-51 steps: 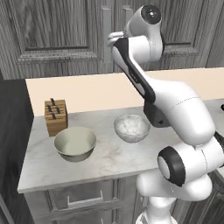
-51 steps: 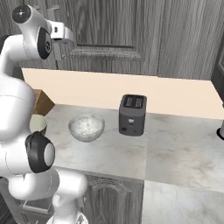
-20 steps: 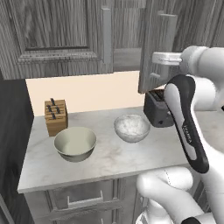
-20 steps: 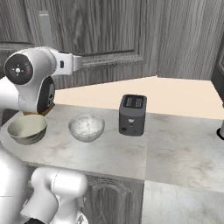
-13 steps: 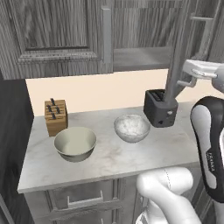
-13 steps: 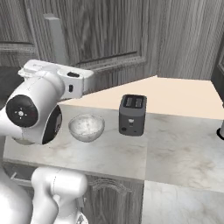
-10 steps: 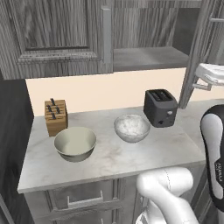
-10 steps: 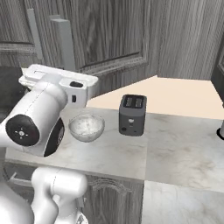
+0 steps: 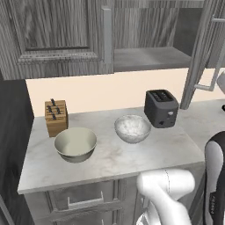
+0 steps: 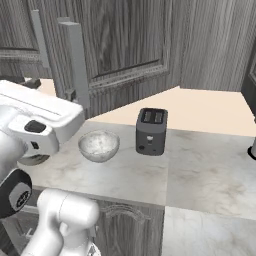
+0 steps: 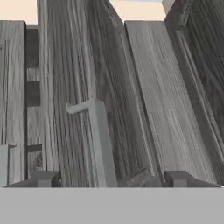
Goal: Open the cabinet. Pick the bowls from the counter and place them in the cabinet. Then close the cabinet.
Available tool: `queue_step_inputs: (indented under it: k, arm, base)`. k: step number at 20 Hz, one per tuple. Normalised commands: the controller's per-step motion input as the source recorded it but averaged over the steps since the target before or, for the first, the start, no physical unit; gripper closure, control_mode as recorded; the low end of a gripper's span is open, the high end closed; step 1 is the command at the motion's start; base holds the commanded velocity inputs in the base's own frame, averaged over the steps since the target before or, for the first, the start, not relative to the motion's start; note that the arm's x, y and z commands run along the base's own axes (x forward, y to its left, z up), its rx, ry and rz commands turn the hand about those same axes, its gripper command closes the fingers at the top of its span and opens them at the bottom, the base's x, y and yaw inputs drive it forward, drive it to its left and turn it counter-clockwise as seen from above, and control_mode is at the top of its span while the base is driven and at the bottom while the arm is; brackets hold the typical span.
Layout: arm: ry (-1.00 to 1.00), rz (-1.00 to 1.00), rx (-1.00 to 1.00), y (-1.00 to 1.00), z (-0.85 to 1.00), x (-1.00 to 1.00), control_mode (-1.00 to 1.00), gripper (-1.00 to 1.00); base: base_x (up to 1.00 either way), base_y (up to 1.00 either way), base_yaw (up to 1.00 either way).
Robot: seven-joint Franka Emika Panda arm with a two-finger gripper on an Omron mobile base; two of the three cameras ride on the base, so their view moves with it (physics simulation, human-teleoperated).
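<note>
Two dark fingertips [image 11: 46, 178] of the gripper [image 11: 113, 179] stand wide apart, one on each side of the bar handle [image 11: 101, 144] of the right cabinet door [image 11: 144, 96], without touching it; the jaws are open. Half a second ago the arm's white head crossed the right edge of the left base view; now it has swung further out, and the door [image 9: 206, 52] stands open further. The arm reaches up and sideways, its white links slanting at the left side of the right base view. The cabinet [image 9: 57, 39] hangs above the counter [image 9: 110, 160], its grey shelf [image 9: 151, 58] exposed, its left door shut. The handle's long axis runs vertically. Both bowls, the beige one [image 9: 75, 144] and the speckled one [image 9: 132, 128], sit upright on the counter, unmoved, between a knife block [image 9: 56, 117] and a toaster [image 9: 161, 108].
</note>
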Motion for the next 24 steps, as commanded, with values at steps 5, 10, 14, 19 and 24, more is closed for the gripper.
queue_step_inputs:
  k: [5,10,14,19,24]
  arm:
    - [-0.11,-0.29,-0.14,0.98,0.0,-0.86,-1.0,-1.0]
    - [0.0,-0.2,-0.1,0.87,-0.04,-0.09,-1.0,-1.0]
    - [0.01,-0.06,0.0,0.32,-0.22,0.36,-1.0,-1.0]
    - [0.0,0.0,0.0,0.11,-0.25,0.58,-1.0,-1.0]
    - [0.0,0.0,0.0,0.0,-0.26,0.53,-1.0,-1.0]
  base:
    - [0.0,0.0,0.0]
    - [0.0,0.0,0.0]
    - [0.0,0.0,0.0]
    - [0.0,0.0,0.0]
    - [0.0,0.0,0.0]
